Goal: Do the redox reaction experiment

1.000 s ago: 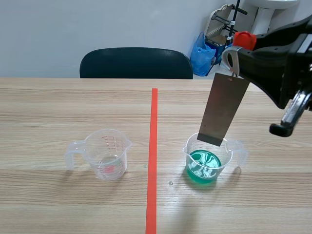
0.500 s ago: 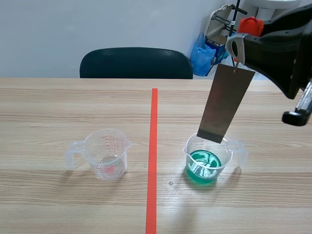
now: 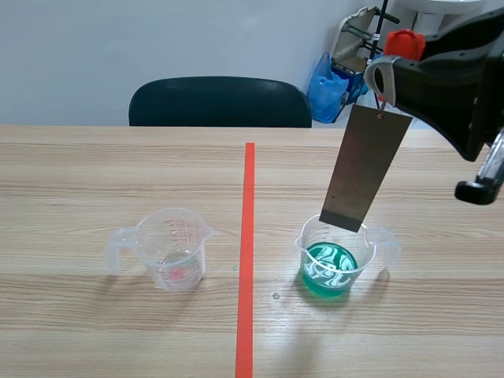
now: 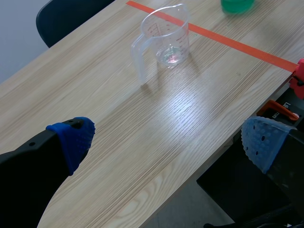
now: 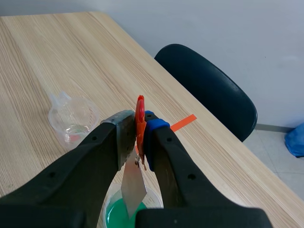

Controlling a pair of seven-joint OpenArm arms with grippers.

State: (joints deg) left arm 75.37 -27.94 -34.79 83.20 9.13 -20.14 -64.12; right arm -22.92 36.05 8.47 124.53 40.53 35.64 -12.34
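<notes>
Overhead, the right tool (image 5: pixel 137 127) is clamped on an orange-red clip (image 3: pixel 404 41). A flat, dull-grey metal strip (image 3: pixel 362 169) hangs tilted from the clip, its lower edge at the rim of the clear plastic beaker of green liquid (image 3: pixel 335 260). Across the tape line, well apart, stands a second clear beaker (image 3: pixel 173 250). The left tool (image 4: pixel 168 140) hangs with fingers wide apart at the edge of the wood-grain table (image 3: pixel 94 173).

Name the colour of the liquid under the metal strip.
The liquid is green; scene view shows best.
</notes>
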